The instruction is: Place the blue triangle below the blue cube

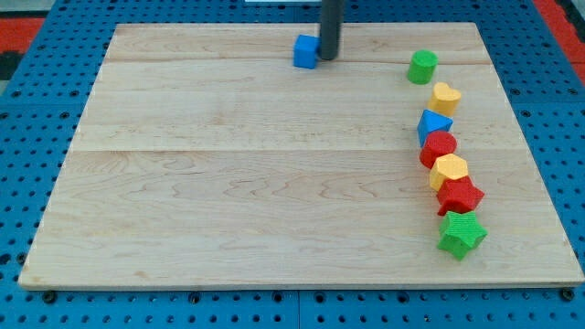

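My tip (327, 58) stood touching the blue cube's (305, 51) right side at the bench's (228, 183) top, no gripper fitted, while the blue triangle (433, 122) sat well apart in the right-hand column, best reached from its right and pushed leftward.

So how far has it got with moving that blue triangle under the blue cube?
Nothing looks done yet. The blue triangle block sits in the column of blocks at the view's right, between a yellow block and a red block, far from the blue cube near the view's top. In hand: my tip stands right beside the cube's right side. Left: reach the triangle and push it below the cube.
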